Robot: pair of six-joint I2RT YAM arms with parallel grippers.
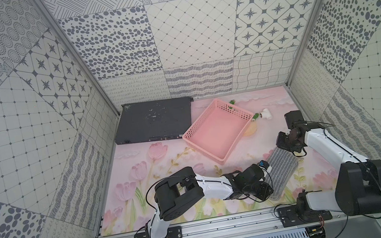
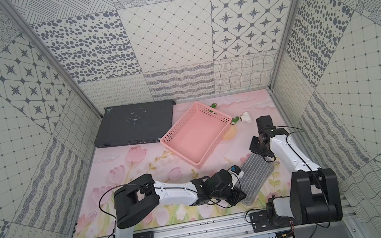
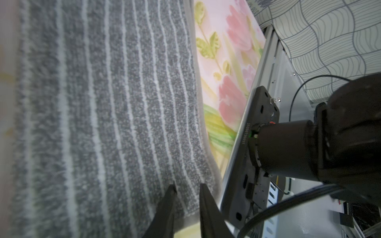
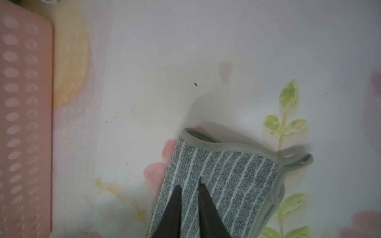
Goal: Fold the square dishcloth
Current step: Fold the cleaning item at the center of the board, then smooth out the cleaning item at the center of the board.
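Observation:
The square dishcloth, grey with thin pale stripes, lies as a long doubled strip at the right front of the flowered table. My left gripper is at the strip's near end. Its fingers stand close together with the cloth's corner flat beneath them. My right gripper is at the far end, narrowly open above the dishcloth, whose hemmed edge curls up off the table. In both top views the wrists hide the fingertips.
A pink perforated basket stands behind the cloth, mid-table. A dark flat box fills the back left. A white pipe tee and green fittings lie along the basket's back right side. The metal rail runs along the front.

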